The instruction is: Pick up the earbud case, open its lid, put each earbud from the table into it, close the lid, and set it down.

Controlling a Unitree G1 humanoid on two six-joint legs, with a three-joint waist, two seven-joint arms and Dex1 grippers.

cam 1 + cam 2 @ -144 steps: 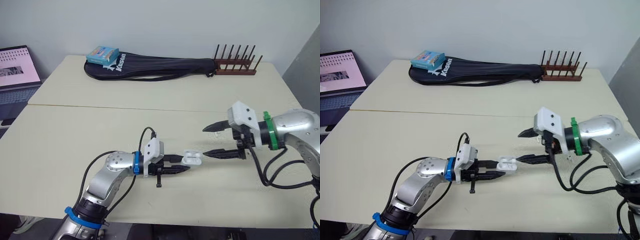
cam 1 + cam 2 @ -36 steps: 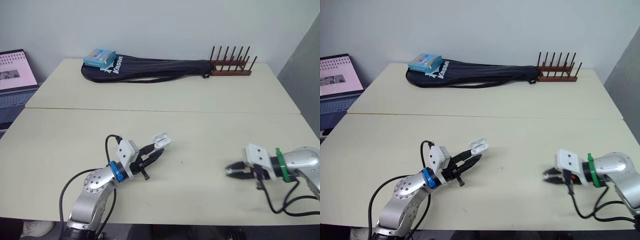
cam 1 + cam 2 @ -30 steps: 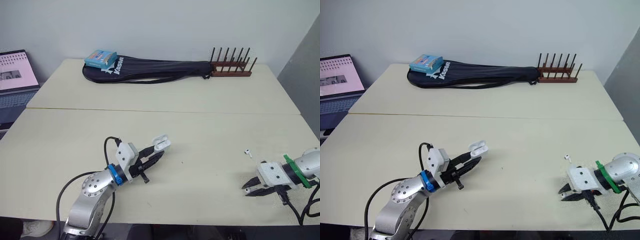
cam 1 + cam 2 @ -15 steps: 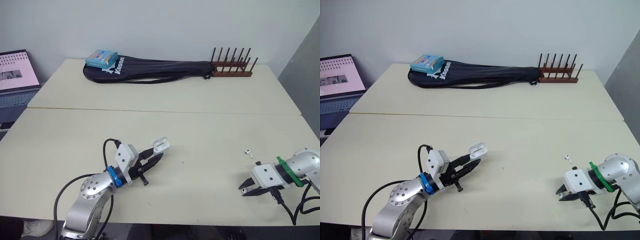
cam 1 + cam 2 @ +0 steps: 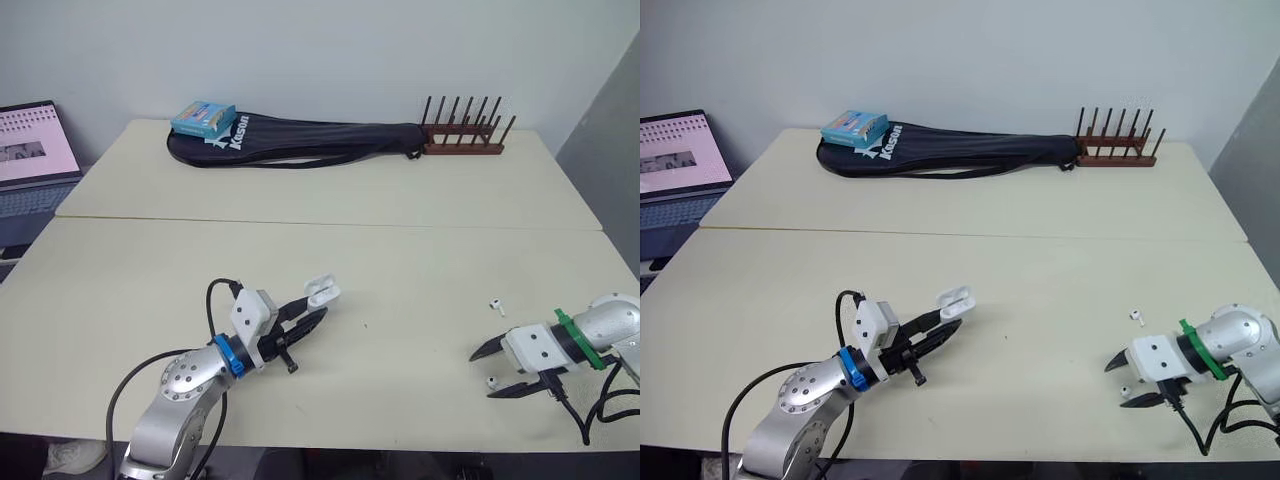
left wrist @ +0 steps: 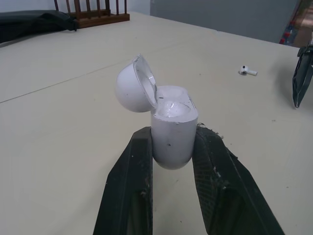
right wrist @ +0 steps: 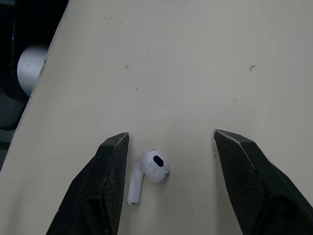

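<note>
Loose earbuds: two small white stemmed earbuds, both lying on the cream tabletop (image 5: 400, 260).
Near earbud (image 7: 149, 174): flat on the table near the front edge, between the right gripper's fingers and touching neither.
Right gripper (image 5: 484, 372): spread wide and empty, its black fingers low on either side of the near earbud.
Left gripper (image 5: 310, 315): clamped on the lower body of the earbud case.
Earbud case (image 6: 168, 122): one glossy white rounded case, held upright off the table with its lid tipped open; something pale may sit inside, hard to tell.
Far earbud (image 5: 495, 305): just beyond the right gripper, well apart from the case.
Far side: one long black racket bag (image 5: 310, 140), one blue box (image 5: 203, 113) on its left end, one brown wooden peg rack (image 5: 462, 135) at its right end.
</note>
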